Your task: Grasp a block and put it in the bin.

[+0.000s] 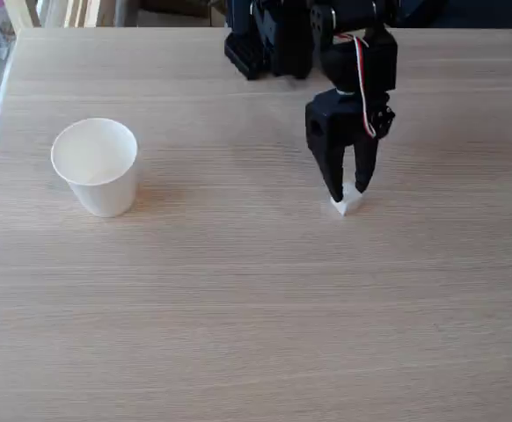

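- The bin stands upright on the table, at left in the fixed view.
- The block sits well apart at right, between the gripper fingertips.

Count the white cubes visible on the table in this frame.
1. The white cube sits on the table between the gripper fingertips, right of the paper cup in the fixed view. The cup's inside looks empty, though its bottom is partly hidden.
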Robot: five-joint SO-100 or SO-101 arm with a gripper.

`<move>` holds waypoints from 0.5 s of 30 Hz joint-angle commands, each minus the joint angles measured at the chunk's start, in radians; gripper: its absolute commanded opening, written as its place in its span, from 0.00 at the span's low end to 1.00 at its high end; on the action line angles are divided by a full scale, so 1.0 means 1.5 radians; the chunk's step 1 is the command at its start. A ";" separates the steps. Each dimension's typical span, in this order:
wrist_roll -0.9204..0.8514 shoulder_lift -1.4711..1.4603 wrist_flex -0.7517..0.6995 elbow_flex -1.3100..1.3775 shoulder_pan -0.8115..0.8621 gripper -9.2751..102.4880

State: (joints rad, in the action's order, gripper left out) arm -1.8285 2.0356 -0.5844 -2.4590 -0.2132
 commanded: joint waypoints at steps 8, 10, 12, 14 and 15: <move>0.011 0.000 0.006 0.002 -0.004 0.27; 0.018 0.000 0.006 0.001 -0.009 0.27; 0.021 -0.001 0.006 -0.001 -0.013 0.27; 0.025 -0.002 0.006 -0.001 -0.016 0.27; 0.026 -0.002 0.006 -0.002 -0.017 0.27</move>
State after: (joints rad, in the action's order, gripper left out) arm -1.7978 2.0341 -0.5844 -2.4636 -0.2378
